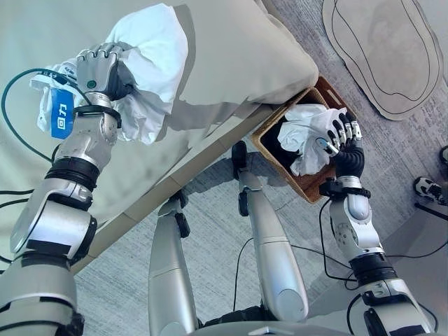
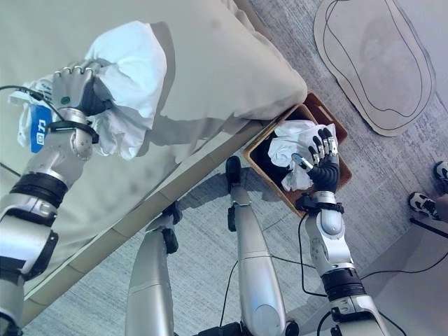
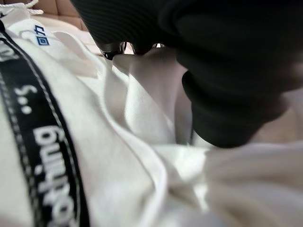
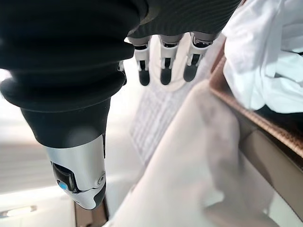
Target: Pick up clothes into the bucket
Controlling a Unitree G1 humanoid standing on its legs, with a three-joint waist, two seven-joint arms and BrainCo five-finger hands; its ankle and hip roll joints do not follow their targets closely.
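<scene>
Head views place the left hand (image 1: 103, 70) over the bed (image 1: 231, 56), fingers curled round a bunched white garment (image 1: 150, 63) that bulges past and below the knuckles, while the right hand (image 1: 344, 140) hovers with fingers relaxed over the brown basket (image 1: 269, 143) on the floor beside the bed, more white clothes (image 1: 301, 129) lying in it just under the fingertips. Left wrist view shows white folds and a black printed band of that garment pressed close against the hand's dark cover. Right wrist view shows straight fingers (image 4: 165, 64) holding nothing, the basket's rim and its white clothes off to one side.
</scene>
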